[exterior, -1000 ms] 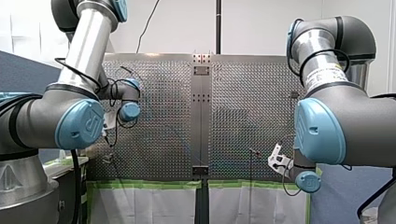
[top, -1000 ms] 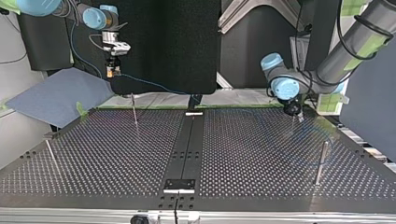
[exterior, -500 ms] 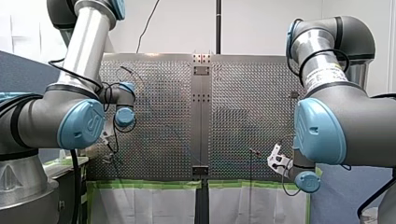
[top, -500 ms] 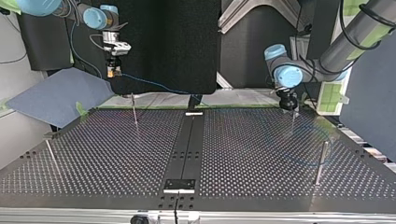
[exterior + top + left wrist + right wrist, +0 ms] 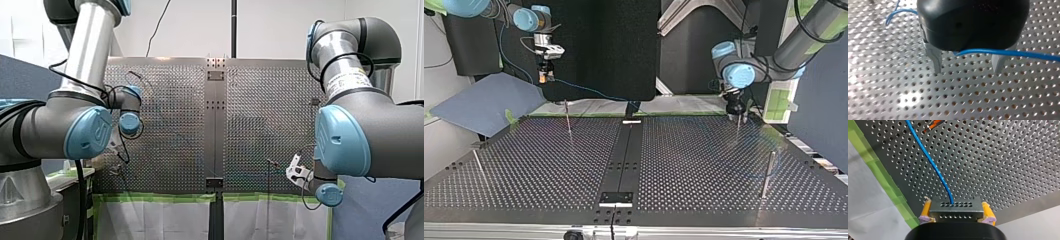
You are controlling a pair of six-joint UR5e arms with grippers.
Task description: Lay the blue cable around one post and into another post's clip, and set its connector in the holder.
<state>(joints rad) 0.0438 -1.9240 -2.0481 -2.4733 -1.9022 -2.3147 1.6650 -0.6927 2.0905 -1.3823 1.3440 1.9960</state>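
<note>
My right gripper has its yellow pads shut on the cable's metal connector, a small block with rows of holes. It hangs above the table's far corner at the top view's left. The blue cable leaves the connector and runs out over the perforated table. My left gripper stands open just above the table near the far edge at the top view's right. The cable crosses between its metal fingers close to the gripper body, not pinched.
Thin posts stand on the perforated table: one far left, one near left, one near right, one by my left gripper. A black plate sits at the centre strip's near end. Green tape lines the table's edge.
My left arm's wrist has swung toward the top view's right, with its gripper shifting slightly toward the far edge. My right arm and the connector have stayed still.
</note>
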